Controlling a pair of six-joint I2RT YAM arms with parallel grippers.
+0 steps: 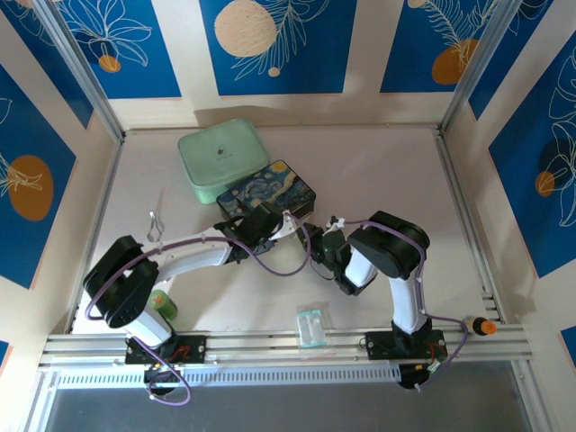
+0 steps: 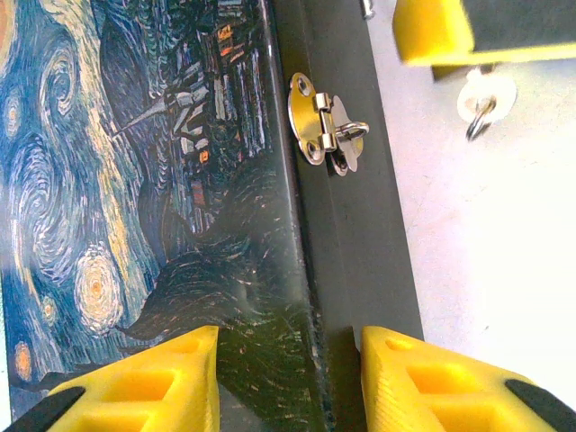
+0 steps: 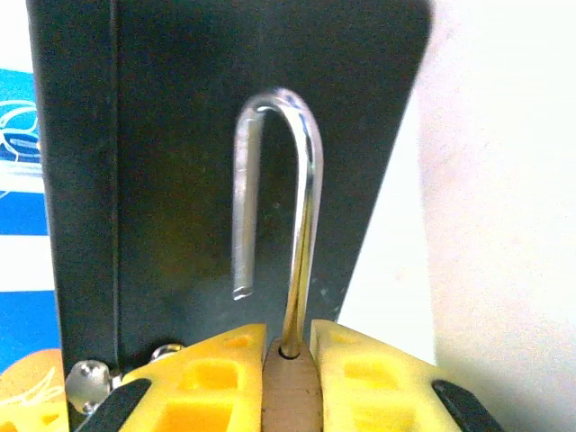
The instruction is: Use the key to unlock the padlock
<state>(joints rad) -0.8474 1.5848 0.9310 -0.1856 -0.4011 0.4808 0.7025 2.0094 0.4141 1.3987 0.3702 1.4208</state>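
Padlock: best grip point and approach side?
The padlock by its brass body, from the end opposite the shackle, as the right gripper holds it. The shackle is thin, round and open at one end, so it would likely slip or swivel.

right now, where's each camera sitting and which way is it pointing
top external: above and behind the bases, looking down on the table; left arm and right arm reach toward the painted box.
left wrist: on the left arm, looking past the open left gripper at the box lid and clasp.
right wrist: on the right arm, looking past the right gripper, shut on the padlock, at the box's dark side.
shared: both wrist views catch that dark side.
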